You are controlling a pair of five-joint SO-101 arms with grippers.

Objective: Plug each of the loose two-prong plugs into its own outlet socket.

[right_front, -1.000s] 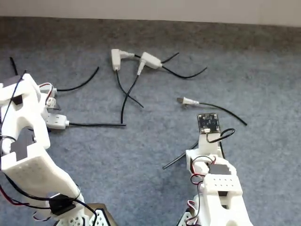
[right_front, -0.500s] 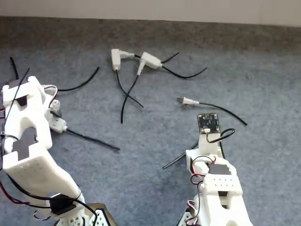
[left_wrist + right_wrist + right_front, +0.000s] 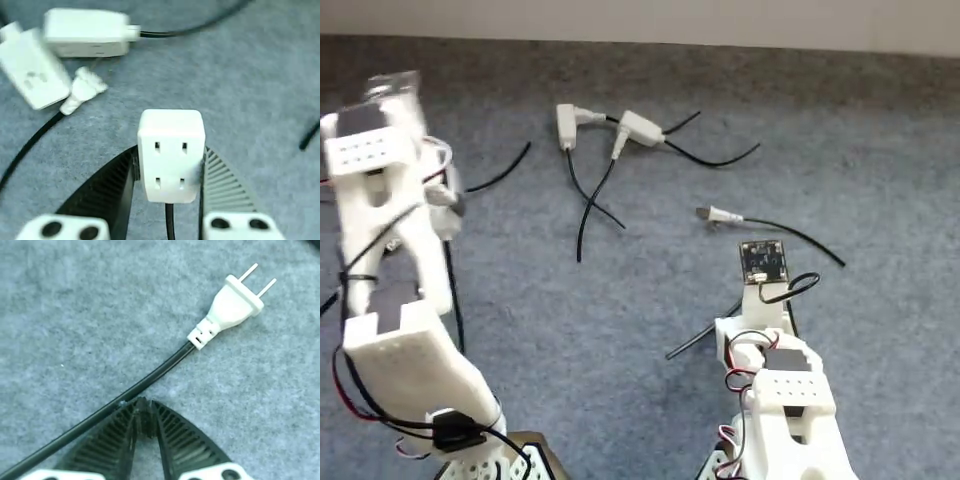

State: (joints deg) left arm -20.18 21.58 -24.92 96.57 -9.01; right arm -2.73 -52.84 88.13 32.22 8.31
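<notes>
Left tool (image 3: 170, 167) clamps a white outlet socket (image 3: 171, 142) over the table's (image 3: 880, 150) left side.
Right tool (image 3: 145, 416) is closed on nothing, its tips just beside the black cord (image 3: 150, 380) of a loose two-prong plug (image 3: 232, 305), which lies right of the table's middle with bare prongs.

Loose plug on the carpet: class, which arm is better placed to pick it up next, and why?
Right. The right gripper sits shut and empty beside the cable of the loose plug; the left gripper is shut on an outlet socket, so it is busy.
</notes>
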